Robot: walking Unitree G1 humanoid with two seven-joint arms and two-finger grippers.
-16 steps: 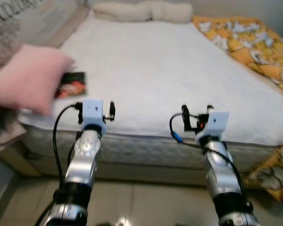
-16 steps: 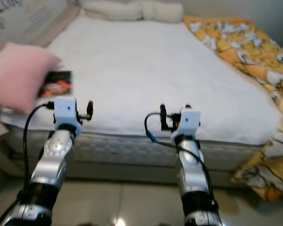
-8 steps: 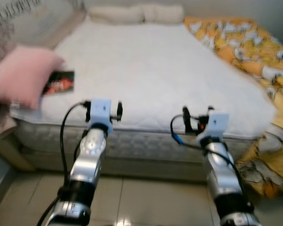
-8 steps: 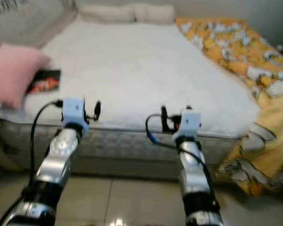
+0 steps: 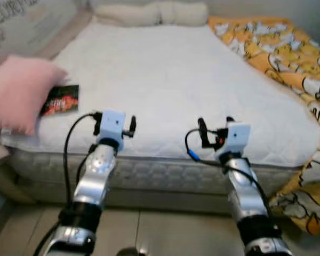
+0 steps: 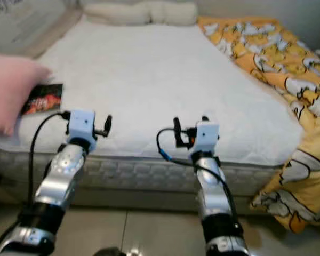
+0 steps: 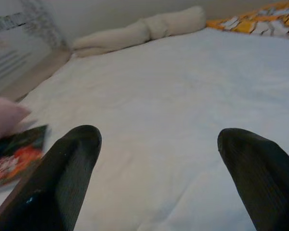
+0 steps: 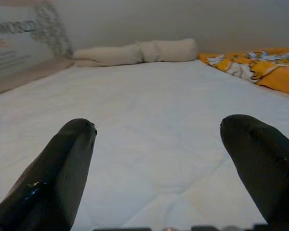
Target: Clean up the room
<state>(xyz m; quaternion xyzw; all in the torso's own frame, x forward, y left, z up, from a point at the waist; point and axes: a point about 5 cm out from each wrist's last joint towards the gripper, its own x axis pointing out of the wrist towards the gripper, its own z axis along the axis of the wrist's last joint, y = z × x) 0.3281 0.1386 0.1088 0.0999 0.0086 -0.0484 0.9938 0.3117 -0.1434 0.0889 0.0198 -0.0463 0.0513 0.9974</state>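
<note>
A white mattress [image 5: 165,69] lies before me. On its near left corner rests a pink pillow [image 5: 18,93], which overlaps a black and red packet [image 5: 60,100]. That packet [image 7: 14,154] is also in the left wrist view. A yellow and orange blanket [image 5: 288,48] covers the bed's right side and hangs off its near right corner. My left gripper [image 7: 158,134] is open above the mattress's near edge, right of the packet. My right gripper [image 8: 158,124] is open over the same edge further right. Nothing is between either pair of fingers.
Two cream pillows [image 5: 154,13] lie at the head of the bed. A panel with lettering [image 5: 21,21] stands along the bed's left side. Pale tiled floor [image 5: 165,229] runs between me and the bed's quilted side [image 5: 160,173].
The whole picture has shifted a little, so the camera has moved. Both arms keep the same raised pose with open fingers. Nothing on the bed has moved.
</note>
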